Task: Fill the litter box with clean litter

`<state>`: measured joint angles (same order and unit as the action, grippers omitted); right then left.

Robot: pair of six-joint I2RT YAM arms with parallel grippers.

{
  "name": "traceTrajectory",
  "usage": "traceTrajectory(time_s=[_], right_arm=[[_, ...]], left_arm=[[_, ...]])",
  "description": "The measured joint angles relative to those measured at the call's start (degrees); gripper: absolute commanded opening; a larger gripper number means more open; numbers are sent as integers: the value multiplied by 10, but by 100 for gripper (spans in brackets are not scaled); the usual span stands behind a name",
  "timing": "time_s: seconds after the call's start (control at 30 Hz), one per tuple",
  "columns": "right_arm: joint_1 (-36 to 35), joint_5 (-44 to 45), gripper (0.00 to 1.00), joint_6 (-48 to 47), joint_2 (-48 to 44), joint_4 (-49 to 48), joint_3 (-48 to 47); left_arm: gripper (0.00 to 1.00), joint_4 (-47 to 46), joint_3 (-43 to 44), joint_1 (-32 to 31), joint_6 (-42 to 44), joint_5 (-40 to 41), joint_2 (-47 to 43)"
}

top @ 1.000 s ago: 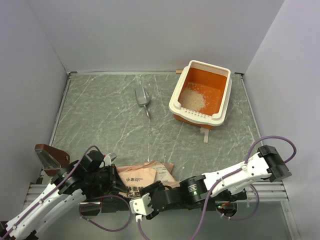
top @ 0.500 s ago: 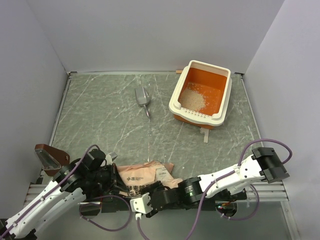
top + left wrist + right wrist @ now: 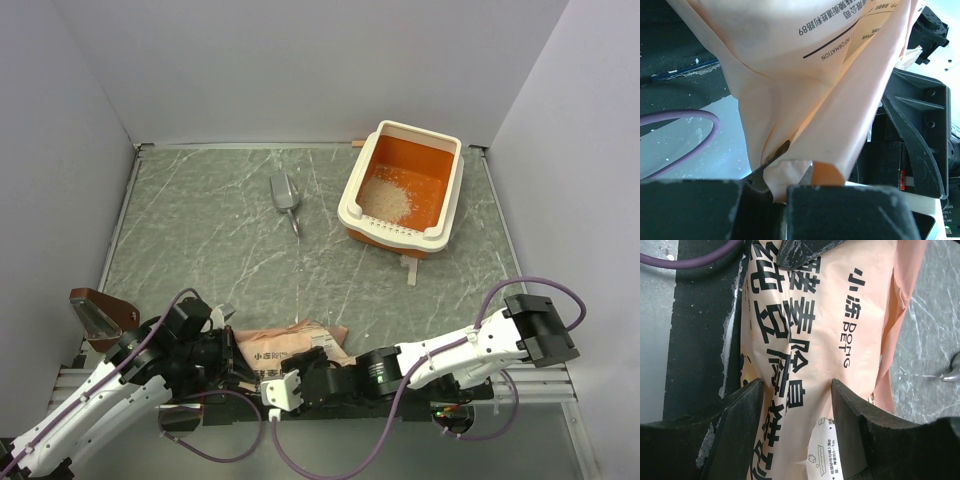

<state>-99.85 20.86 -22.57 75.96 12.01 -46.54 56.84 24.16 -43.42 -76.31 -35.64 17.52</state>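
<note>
Peach paper bag is being pinched at its edge by the clenched left tool. Right tool is hovering released, fingers spread over the bag's print. Litter box, holding a litter heap, is sitting far ahead of both tools.

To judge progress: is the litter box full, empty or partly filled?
Partly filled. The litter box holds one pale heap of clean litter near its slotted end; much of the orange floor is bare.

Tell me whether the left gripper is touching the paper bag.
Touching. The left wrist view shows the left gripper pinching a folded corner of the paper bag.
</note>
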Motion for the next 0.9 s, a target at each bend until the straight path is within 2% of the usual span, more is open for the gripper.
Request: traceTrajectory(time_s=[0.13, 0.23, 0.27, 0.33, 0.37, 0.47, 0.5, 0.53, 0.57, 0.63, 0.73, 0.77, 0.83, 0.87, 0.9], right_arm=[[2, -12, 63, -1, -1, 7, 0], [3, -23, 54, 0, 0, 13, 0], [3, -26, 37, 1, 0, 14, 0], [5, -32, 7, 2, 3, 16, 0], [8, -36, 0, 4, 5, 15, 0], [17, -42, 0, 12, 11, 11, -1], [21, -45, 0, 14, 12, 11, -1], [27, -49, 0, 17, 12, 11, -1], [32, -53, 0, 19, 11, 11, -1], [55, -73, 0, 23, 8, 12, -3], [104, -118, 0, 31, -11, 30, -14], [122, -133, 0, 31, -19, 41, -21], [162, -155, 0, 29, -33, 65, -38], [185, -170, 0, 26, -38, 79, -48], [203, -181, 0, 22, -40, 89, -54]], left_arm=[[1, 0, 0, 0, 0, -1, 0], [1, -1, 0, 0, 0, -3, 0], [1, -1, 0, 0, 0, -4, -1], [1, -2, 0, 0, 0, -7, -2], [1, -3, 0, -1, 0, -9, -2], [1, -7, 0, -2, 0, -9, -2], [4, -9, 0, -2, 0, -9, -2], [8, -11, 0, -2, 1, -7, -1], [21, -13, 2, -2, 2, -4, -1], [27, -13, 21, -2, 17, 14, 10], [36, 3, 106, -2, 70, 71, 63], [48, 12, 141, -2, 89, 97, 83], [57, 28, 227, -2, 134, 157, 128], [70, 36, 271, -2, 155, 195, 147], [70, 41, 305, -2, 169, 219, 162]])
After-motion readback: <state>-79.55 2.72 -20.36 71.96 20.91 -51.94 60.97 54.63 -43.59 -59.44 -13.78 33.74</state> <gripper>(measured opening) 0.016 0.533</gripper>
